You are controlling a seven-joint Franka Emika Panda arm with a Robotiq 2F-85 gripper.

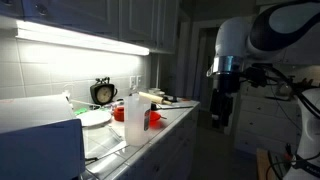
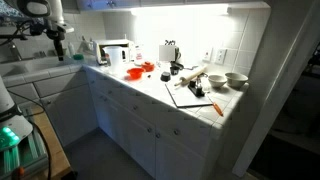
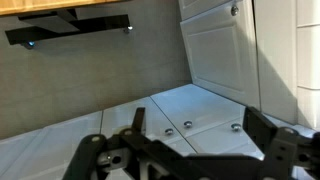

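My gripper (image 3: 200, 128) stands wide open with nothing between its fingers (image 3: 262, 126). It hangs in the air beside the end of the kitchen counter, apart from everything on it, in both exterior views (image 1: 220, 118) (image 2: 59, 55). In the wrist view white cabinet doors (image 3: 215, 50) and drawer fronts with small round knobs (image 3: 187, 125) lie beyond the jaws. The nearest things on the counter are a clear plastic pitcher (image 1: 133, 120) and a red object (image 1: 153, 118).
The counter (image 2: 150, 88) carries a white appliance (image 2: 115, 52), a red item (image 2: 140, 70), a rolling pin (image 2: 190, 78) on a board (image 2: 190, 95), bowls (image 2: 235, 80), a plate (image 1: 95, 118) and a clock (image 1: 103, 92). Cabinets line the wall above.
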